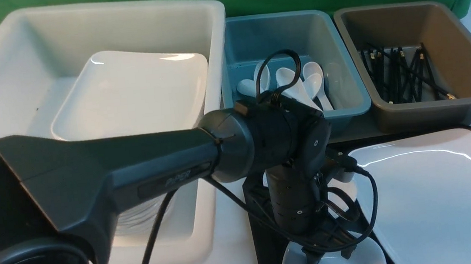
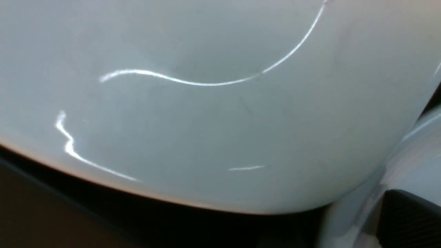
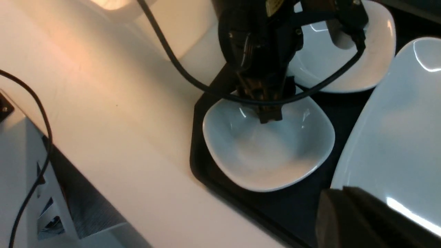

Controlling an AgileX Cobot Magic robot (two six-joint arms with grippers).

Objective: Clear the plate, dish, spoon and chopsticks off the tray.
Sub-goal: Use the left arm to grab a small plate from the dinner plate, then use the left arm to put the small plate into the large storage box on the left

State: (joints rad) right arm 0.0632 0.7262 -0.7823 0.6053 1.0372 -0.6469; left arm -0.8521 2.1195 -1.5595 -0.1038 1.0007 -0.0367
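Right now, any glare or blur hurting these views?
Front view: fairly sharp, but the left arm blocks the middle, and there is a glare streak on the plate. Left wrist view: almost all defocused dish, with thin highlights. Right wrist view: warm cast on the table, soft focus.

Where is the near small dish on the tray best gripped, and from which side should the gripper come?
Pinch the upturned rim of the dish from above, on the side toward the tray's left edge: it sits upright, and the plate crowds its right side.
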